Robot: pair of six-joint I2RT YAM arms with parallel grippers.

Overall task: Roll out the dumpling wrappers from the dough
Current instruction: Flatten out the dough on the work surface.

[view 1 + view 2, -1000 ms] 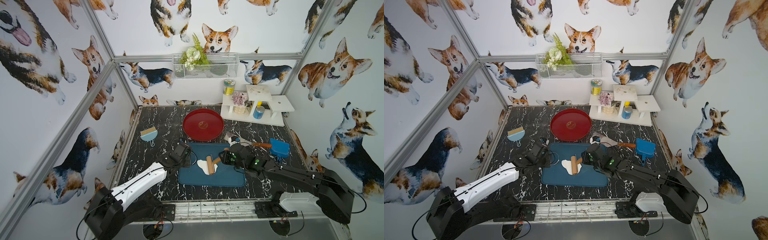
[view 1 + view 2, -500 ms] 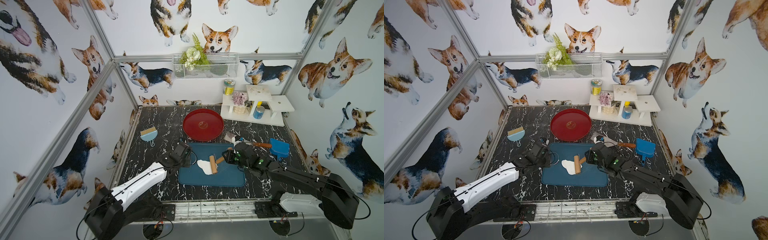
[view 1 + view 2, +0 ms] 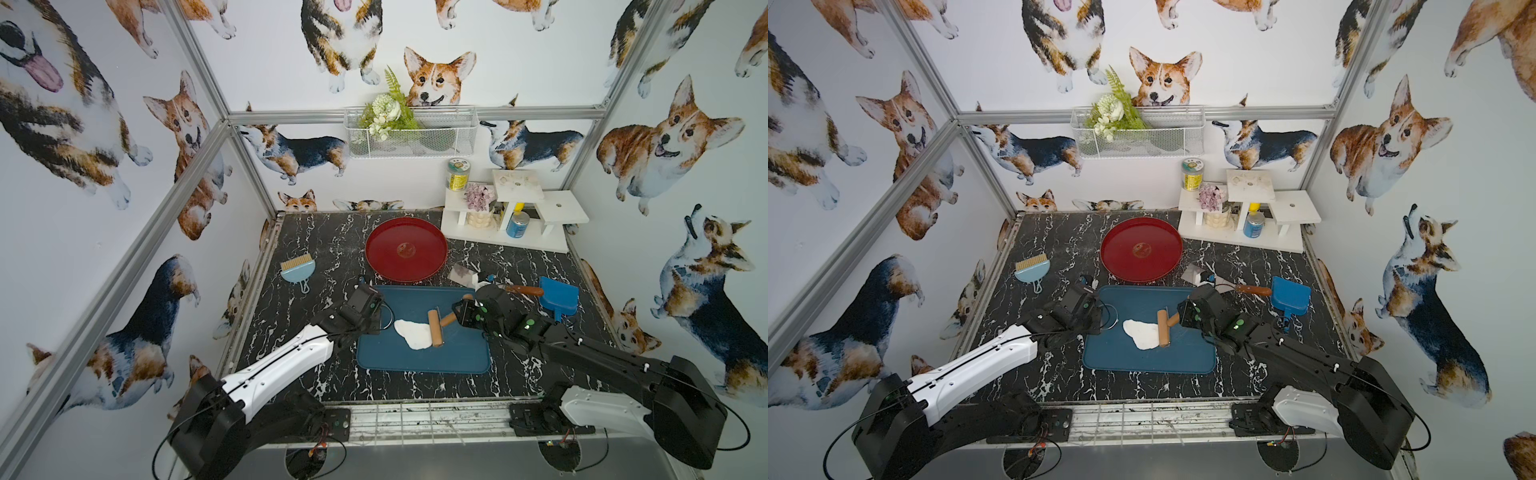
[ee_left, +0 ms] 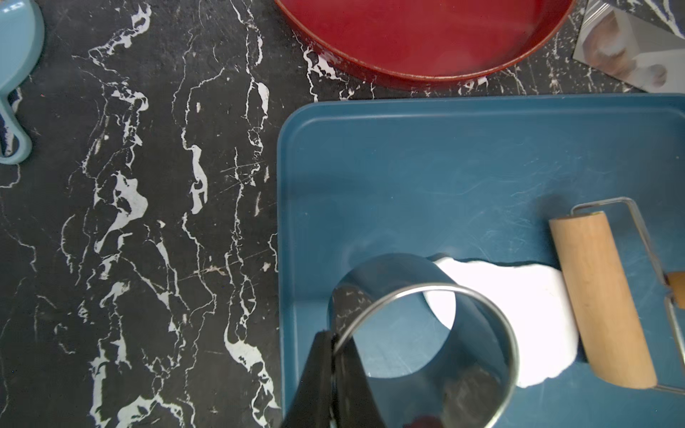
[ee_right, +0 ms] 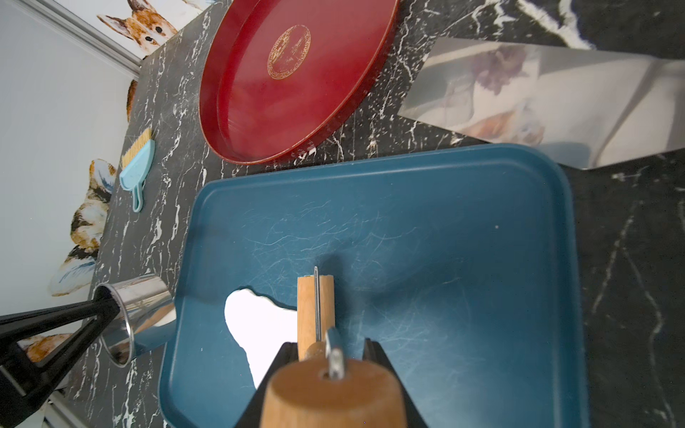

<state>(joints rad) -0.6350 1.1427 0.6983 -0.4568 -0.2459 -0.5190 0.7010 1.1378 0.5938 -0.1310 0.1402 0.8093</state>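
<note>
The dough [image 3: 411, 333] [image 3: 1143, 333] is a flattened ragged white sheet on the blue tray [image 3: 419, 361] [image 3: 1142, 361]. A wooden rolling pin [image 3: 435, 328] [image 5: 307, 315] rests on the dough's right edge [image 4: 519, 315]. My right gripper [image 3: 462, 316] [image 5: 328, 350] is shut on its handle. My left gripper [image 3: 376, 323] [image 4: 333, 344] is shut on the rim of a metal ring cutter [image 4: 426, 326] [image 5: 135, 315]. It holds the cutter over the tray's left edge, beside the dough. The dumpling wrappers are out of view.
A red plate [image 3: 405, 249] lies behind the tray. A metal scraper [image 3: 463, 274] and a blue dustpan [image 3: 559, 299] are at the back right. A light-blue brush [image 3: 297, 268] is at the left, a white shelf [image 3: 515, 216] in the far right corner.
My right gripper has drawn the rolling pin to the right over the dough, to its right edge. The left arm and the cutter have stayed put.
</note>
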